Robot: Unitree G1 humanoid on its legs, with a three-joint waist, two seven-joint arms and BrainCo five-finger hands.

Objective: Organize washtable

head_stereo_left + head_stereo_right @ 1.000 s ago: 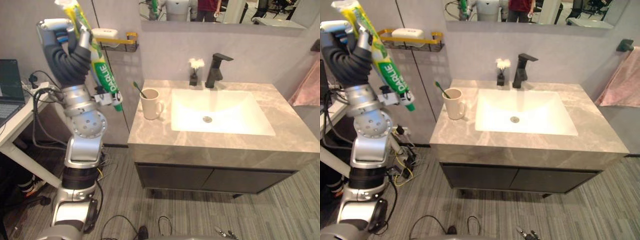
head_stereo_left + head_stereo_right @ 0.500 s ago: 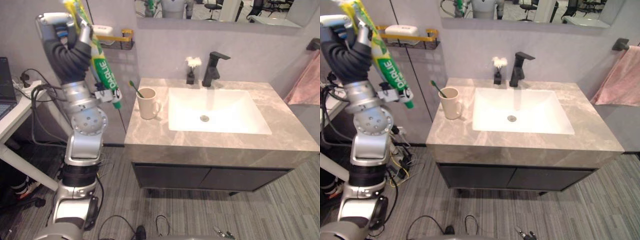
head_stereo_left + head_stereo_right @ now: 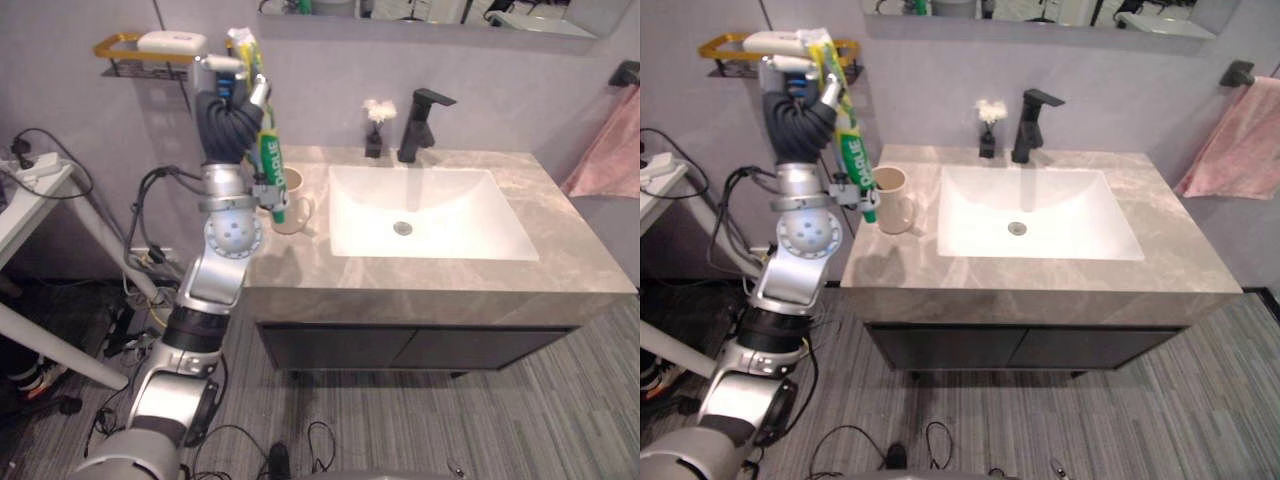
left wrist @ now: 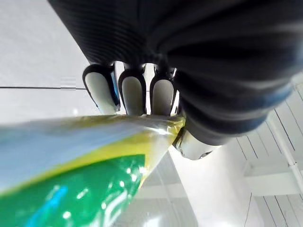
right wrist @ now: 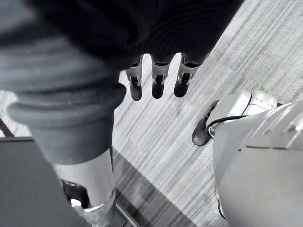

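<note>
The left arm is raised at the washtable's (image 3: 300,272) left end, and the left hand (image 3: 232,115) has its fingers curled round a green-and-yellow toothpaste tube (image 3: 268,160). The tube hangs cap down, just in front of the cream mug (image 3: 297,202) beside the sink (image 3: 430,215). A black faucet (image 3: 415,125) stands behind. The right hand (image 5: 156,78) hangs over the floor with its fingers straight.

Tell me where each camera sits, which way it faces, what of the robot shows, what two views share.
Left eye view: on the head, down at the washtable; left robot hand grips a toothpaste tube.
Right eye view: beside it; same scene.
Left wrist view: along left robot hand's fingers, onto the tube.
Right wrist view: along the right robot hand, toward the floor.
Eyes and left wrist share the tube.
</note>
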